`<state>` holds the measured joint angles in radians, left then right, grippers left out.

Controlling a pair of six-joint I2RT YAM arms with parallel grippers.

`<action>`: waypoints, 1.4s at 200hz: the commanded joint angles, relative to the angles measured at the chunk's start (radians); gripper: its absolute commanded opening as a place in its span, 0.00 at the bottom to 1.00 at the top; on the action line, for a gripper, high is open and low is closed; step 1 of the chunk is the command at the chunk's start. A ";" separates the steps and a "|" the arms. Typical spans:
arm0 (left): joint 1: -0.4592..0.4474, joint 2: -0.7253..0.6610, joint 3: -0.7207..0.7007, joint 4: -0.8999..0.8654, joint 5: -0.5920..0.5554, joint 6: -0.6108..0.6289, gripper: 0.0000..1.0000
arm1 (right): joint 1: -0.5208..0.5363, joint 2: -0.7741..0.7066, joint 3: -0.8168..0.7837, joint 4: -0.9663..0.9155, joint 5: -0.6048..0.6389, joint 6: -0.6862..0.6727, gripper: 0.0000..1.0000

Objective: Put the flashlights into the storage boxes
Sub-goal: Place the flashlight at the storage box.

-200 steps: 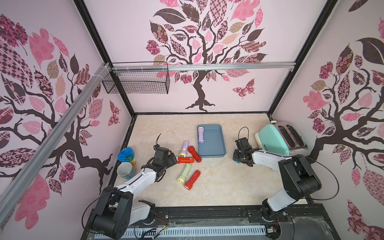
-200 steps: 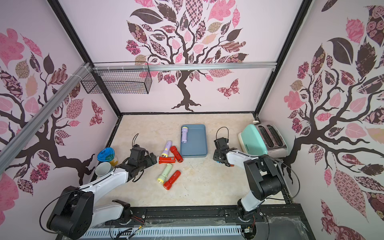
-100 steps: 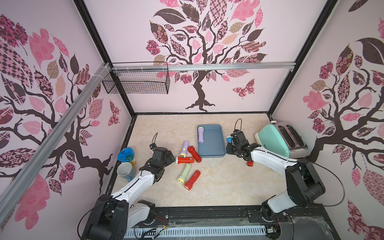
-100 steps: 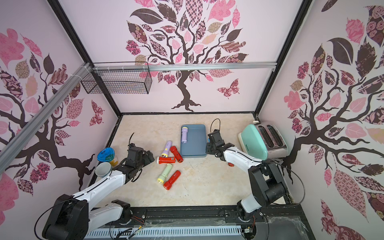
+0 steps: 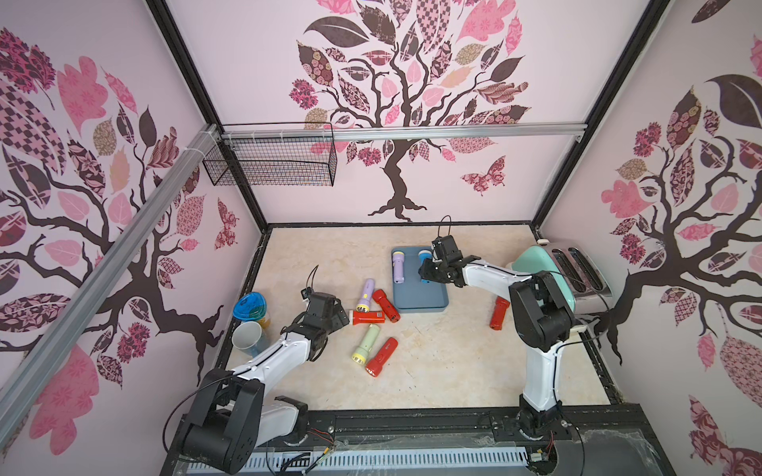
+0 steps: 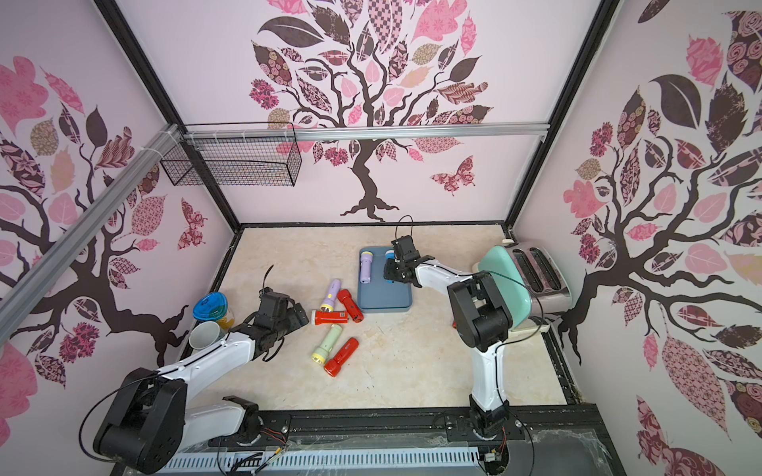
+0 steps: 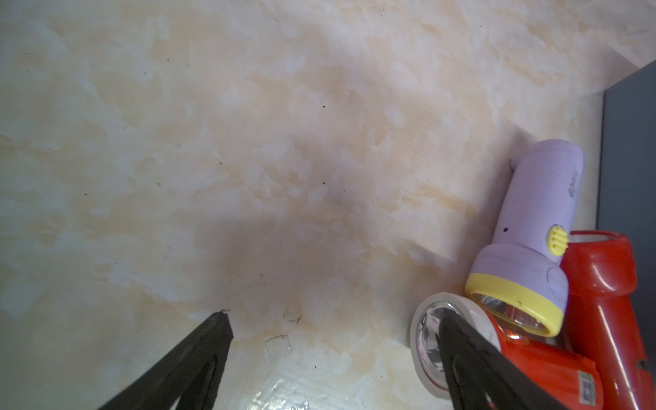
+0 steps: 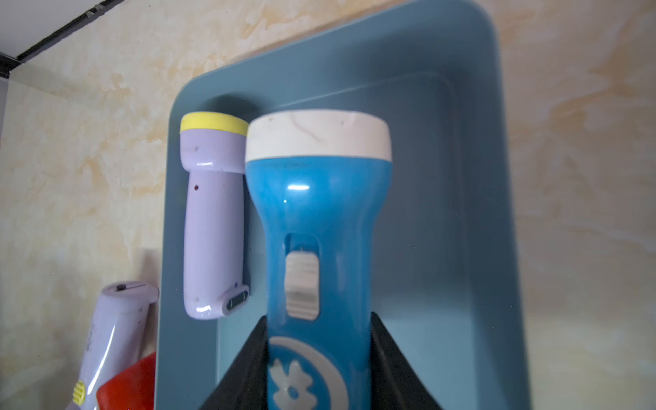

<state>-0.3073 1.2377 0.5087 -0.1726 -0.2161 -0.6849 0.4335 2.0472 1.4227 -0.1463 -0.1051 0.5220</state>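
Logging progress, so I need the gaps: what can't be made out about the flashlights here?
- Blue flashlight: right gripper covers its body in both top views; whether it touches the tray is unclear.
- Red flashlight by the toaster: right arm hides nearly all of it in a top view.
- Labelled red flashlight: left wrist view's edge cuts it off; label unreadable.

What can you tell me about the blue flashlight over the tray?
Glossy plastic, the blue flashlight has a flared head with a white rim, a pale slide switch on the handle and a white flower mark near the tail. The right gripper is shut on its handle, holding it lengthwise over the grey-blue tray, parallel to the lilac flashlight lying inside. Whether it touches the tray floor cannot be told.
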 commanded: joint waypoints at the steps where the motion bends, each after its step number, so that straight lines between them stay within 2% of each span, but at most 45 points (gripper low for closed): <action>1: 0.003 -0.015 0.029 0.011 0.007 0.001 0.95 | 0.001 0.084 0.096 -0.004 -0.060 0.029 0.41; 100: 0.004 -0.024 0.027 0.020 0.021 0.001 0.96 | 0.012 0.242 0.250 -0.032 -0.115 0.061 0.45; 173: 0.003 0.009 0.041 0.019 0.051 0.008 0.95 | 0.016 0.216 0.258 -0.056 -0.130 0.037 0.55; 198: 0.003 0.004 0.069 -0.064 -0.027 0.025 0.94 | 0.015 0.133 0.214 -0.079 -0.106 0.014 0.61; 230: 0.007 -0.058 0.095 -0.196 -0.131 0.001 0.94 | 0.015 -0.073 0.007 -0.039 -0.076 -0.026 0.66; 240: 0.005 -0.086 0.109 -0.258 -0.107 -0.033 0.93 | 0.015 -0.142 -0.063 -0.035 -0.070 -0.052 0.67; 258: -0.009 -0.164 0.094 -0.292 0.025 -0.048 0.88 | 0.015 -0.267 -0.188 -0.036 -0.050 -0.102 0.68; 280: -0.121 -0.289 0.064 -0.297 0.066 -0.029 0.82 | 0.015 -0.419 -0.356 -0.019 -0.016 -0.150 0.69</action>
<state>-0.3363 1.0569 0.5648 -0.4118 -0.2272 -0.7155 0.4438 1.7927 1.1931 -0.1719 -0.1680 0.4534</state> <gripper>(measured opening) 0.843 0.690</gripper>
